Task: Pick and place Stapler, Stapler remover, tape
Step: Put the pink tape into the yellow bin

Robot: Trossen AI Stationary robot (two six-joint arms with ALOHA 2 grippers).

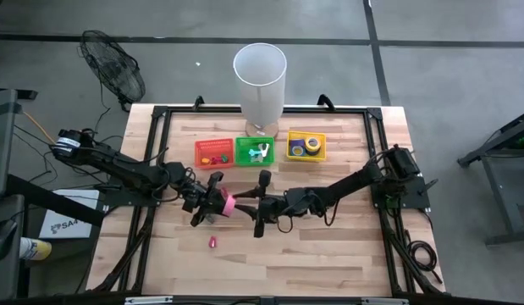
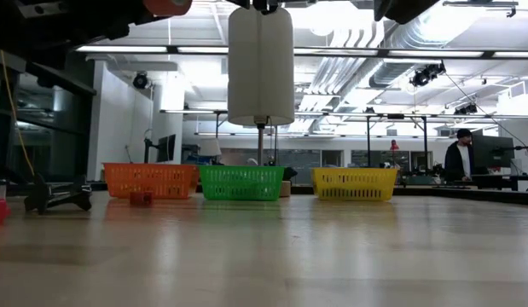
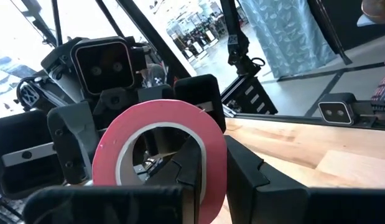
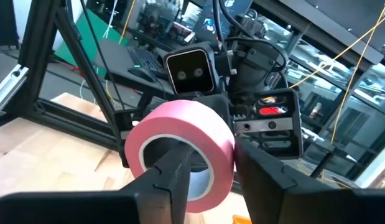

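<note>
From above, the two arms meet mid-table [image 1: 329, 263], both hands on a pink tape roll [image 1: 228, 203], with bare wood open toward six o'clock save a small pink piece [image 1: 212, 242], and red [image 1: 214, 153], green [image 1: 255, 152] and yellow [image 1: 306, 146] baskets ranged toward twelve o'clock beside a white cylinder [image 1: 260, 78]. At table height the three baskets line the far edge before a lit workshop, a person [image 2: 459, 159] at three o'clock. In the wrist views the left hand [image 3: 224, 180] is clamped on the roll's wall, and the right hand [image 4: 211, 180] is closing on it, one finger through its hollow.

Tape roll [image 1: 228, 203] between both grippers, before baskets [image 1: 260, 150]
</note>
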